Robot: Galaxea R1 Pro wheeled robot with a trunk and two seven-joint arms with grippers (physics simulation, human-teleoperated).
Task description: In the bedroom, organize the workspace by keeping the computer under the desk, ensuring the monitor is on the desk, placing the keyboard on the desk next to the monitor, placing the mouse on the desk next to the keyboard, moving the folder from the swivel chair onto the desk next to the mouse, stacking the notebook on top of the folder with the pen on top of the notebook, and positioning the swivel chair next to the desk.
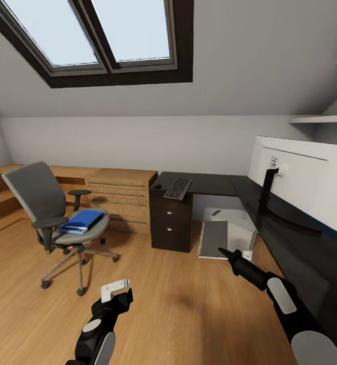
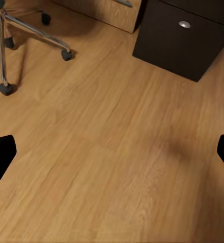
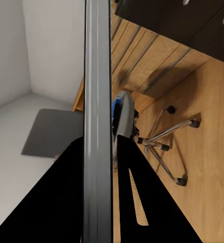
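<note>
Chair [image 1: 51,213], one folder [image 1: 82,220], one keyboard [image 1: 178,188].

1 swivel chair [image 1: 44,213], w/ 2 black armrests, chrome legs on black casters, not all visible so no count there. 1 blue folder [image 1: 82,221] on its seat; something thin under it, can't tell what. 1 L-shaped black table [image 1: 214,183]. 1 keyboard [image 1: 178,188] on it, 1 monitor [image 1: 302,180] too. 1 dark drawer unit [image 1: 171,220] w/ 3 drawers, 2 round knobs showing in head view. 1 grey computer [image 1: 228,234] under the table. 1 wooden cabinet [image 1: 121,197], approx 4 drawer fronts. 2 skylight panes [image 1: 95,30] in 1 black frame. 2 wall shelves [image 1: 323,119] at right. 2 robot arms, 1 left gripper [image 1: 115,290], 1 right gripper [image 1: 224,252].
</note>
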